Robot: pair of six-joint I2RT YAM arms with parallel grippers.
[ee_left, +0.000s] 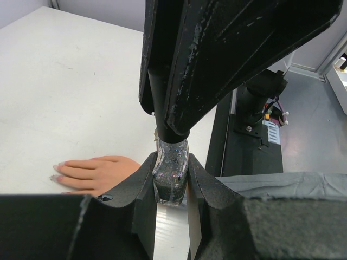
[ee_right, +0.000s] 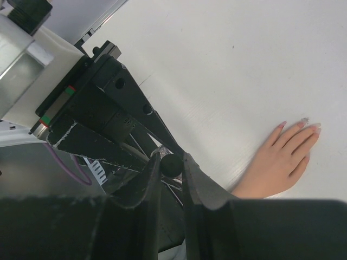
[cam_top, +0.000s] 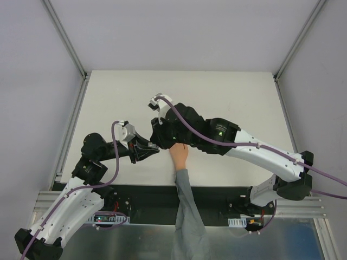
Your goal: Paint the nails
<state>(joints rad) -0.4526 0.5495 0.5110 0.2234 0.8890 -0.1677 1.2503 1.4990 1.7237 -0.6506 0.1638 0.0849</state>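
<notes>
A small peach mannequin hand (cam_top: 179, 156) with a grey sleeve (cam_top: 187, 216) lies palm down at the table's near edge, fingers pointing away. Its nails show as tiny pinkish tips in the left wrist view (ee_left: 58, 166) and the right wrist view (ee_right: 303, 122). My left gripper (ee_left: 171, 184) is shut on a small clear bottle (ee_left: 171, 172) of dark glittery polish, just left of the hand. My right gripper (ee_right: 172, 165) is shut on the bottle's round black cap (ee_right: 173, 164), directly above the bottle. In the top view both grippers meet left of the hand (cam_top: 154, 145).
The white table (cam_top: 217, 103) stretches behind the hand. A black strip and metal rail (cam_top: 217, 197) run along the near edge under the sleeve. Grey walls and frame posts stand on both sides.
</notes>
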